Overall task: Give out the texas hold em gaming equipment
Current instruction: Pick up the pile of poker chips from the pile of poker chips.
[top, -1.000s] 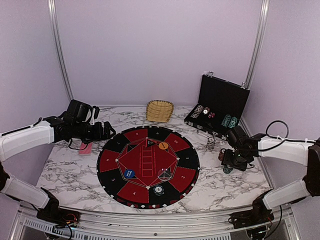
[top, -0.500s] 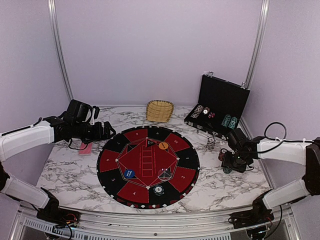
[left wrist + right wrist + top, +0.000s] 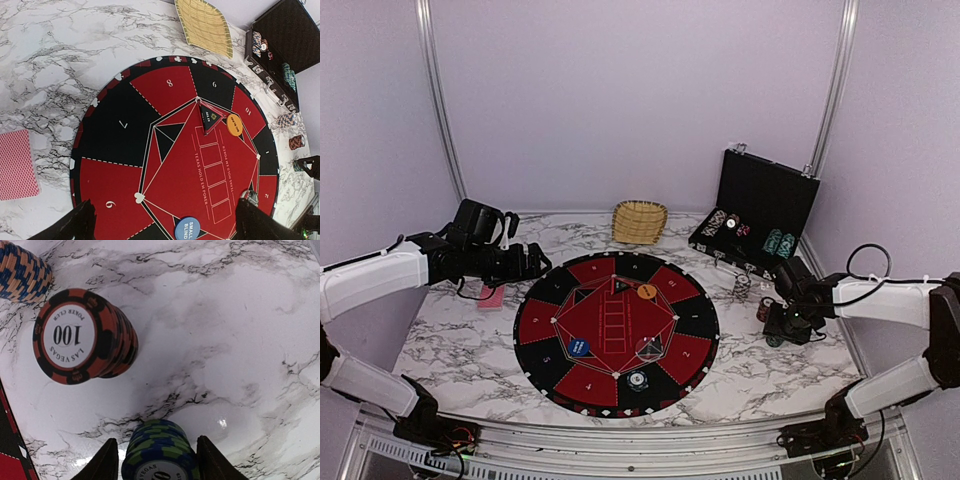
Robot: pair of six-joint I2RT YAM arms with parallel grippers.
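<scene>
The right jaws are down low at the right side of the bench (image 3: 240,340), straddling a stack of blue-and-green chips (image 3: 157,442). One finger (image 3: 107,460) stands on each side of the stack, drawn in close to its edges. From this angle I cannot tell whether the pads are pressing on it or just short of it. Just beyond stands a red-and-black chip stack (image 3: 82,337) marked 100, and near that an orange-and-blue stack (image 3: 22,265), both apart from the jaws.

The left jaws hang wide open over the near-left part of the round mat (image 3: 115,135), with nothing between the fingers (image 3: 80,225) and nothing touched. The red-backed cards (image 3: 17,165) lie on the bench beside the mat's left edge. An orange disc (image 3: 234,125) and a blue disc (image 3: 187,227) rest on the mat. More chips sit in the open black case (image 3: 760,215) at the back right, with a wicker basket (image 3: 205,25) behind the mat.
</scene>
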